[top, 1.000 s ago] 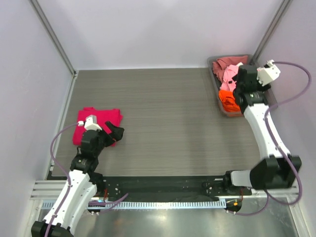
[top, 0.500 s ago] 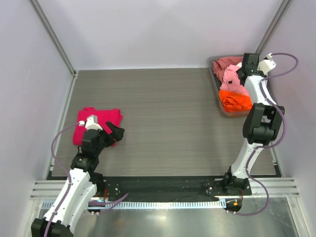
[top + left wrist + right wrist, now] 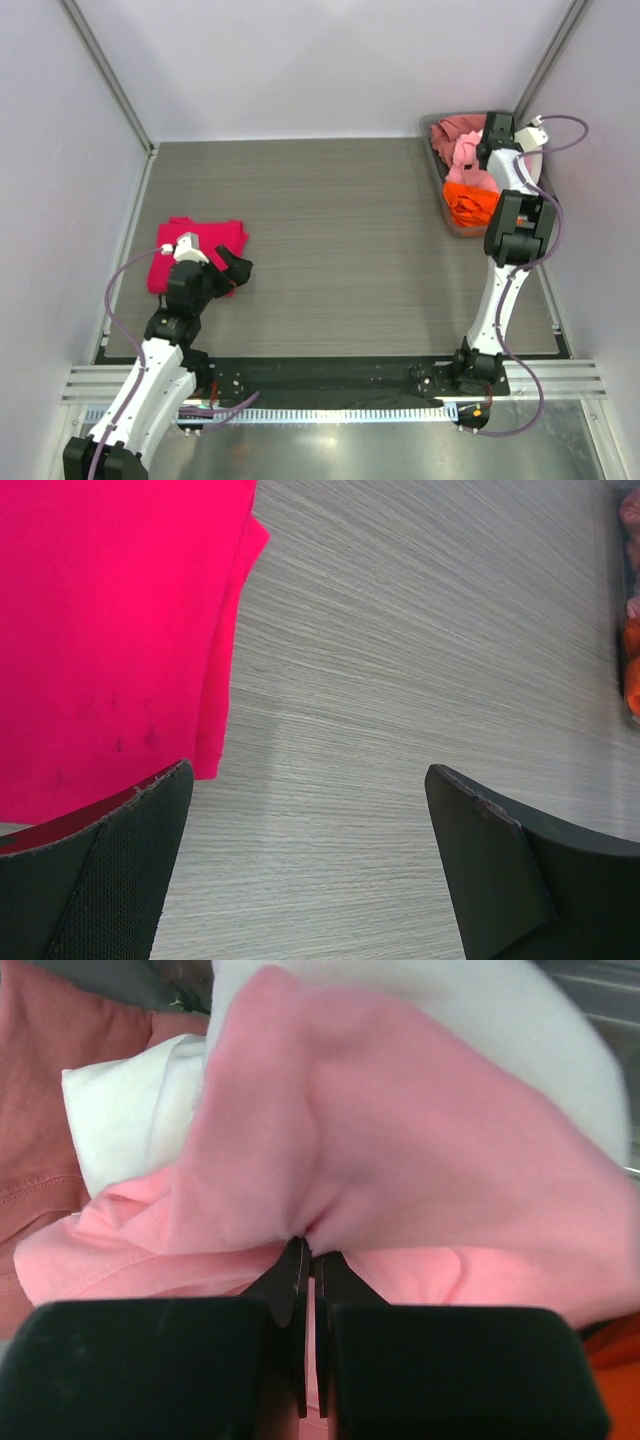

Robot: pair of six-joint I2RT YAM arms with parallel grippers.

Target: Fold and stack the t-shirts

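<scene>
My right claw (image 3: 308, 1256) pinches pink t-shirt (image 3: 420, 1160) inside bin (image 3: 437, 178); left claw (image 3: 308, 770) spread wide (well away from bin).

You have a plain magenta-red t-shirt (image 3: 100, 630), faint dark specks on it, over a grey, fine-streaked counter (image 3: 420, 630). Your remaining cloth reads: light pink t-shirt (image 3: 400, 1160), white t-shirt (image 3: 130, 1110), dusty rose t-shirt (image 3: 40, 1090), orange t-shirt (image 3: 468, 203). Your left hand (image 3: 305, 780) and right hand (image 3: 308, 1260) are black.
</scene>
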